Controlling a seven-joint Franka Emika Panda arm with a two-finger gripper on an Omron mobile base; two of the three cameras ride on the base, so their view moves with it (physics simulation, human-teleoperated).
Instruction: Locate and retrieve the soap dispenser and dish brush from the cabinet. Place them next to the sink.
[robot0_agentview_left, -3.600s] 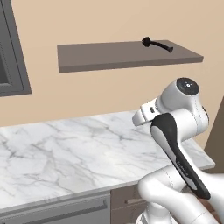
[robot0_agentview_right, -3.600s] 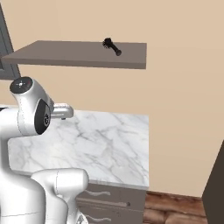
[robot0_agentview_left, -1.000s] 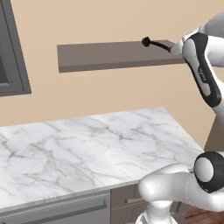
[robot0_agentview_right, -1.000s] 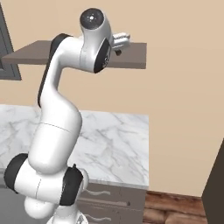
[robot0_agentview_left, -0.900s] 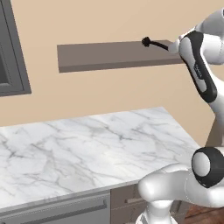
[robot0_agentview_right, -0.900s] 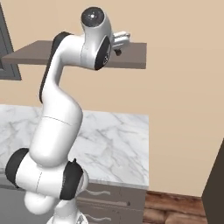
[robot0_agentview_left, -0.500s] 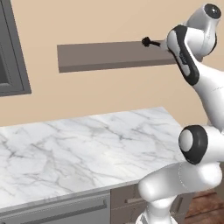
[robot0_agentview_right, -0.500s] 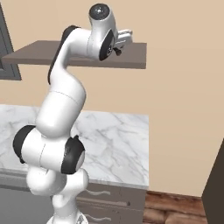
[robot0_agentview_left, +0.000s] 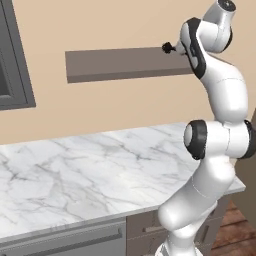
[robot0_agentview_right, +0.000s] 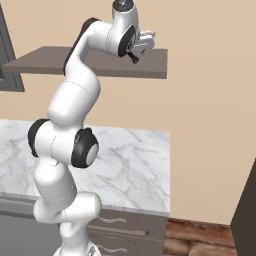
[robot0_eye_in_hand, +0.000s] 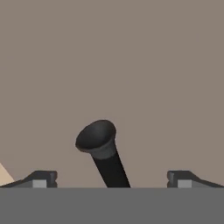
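Here | dish brush (robot0_eye_in_hand: 101, 148): all black, flared round head, slim handle | hand (robot0_eye_in_hand: 112, 179): released, straddling handle

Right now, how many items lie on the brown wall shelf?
1: a black dish brush near the right end of the shelf. The arm covers part of that end, so more may be hidden.

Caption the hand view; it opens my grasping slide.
Open gripper poised over the dish brush lying on the cabinet, fingertips on either side of its handle.
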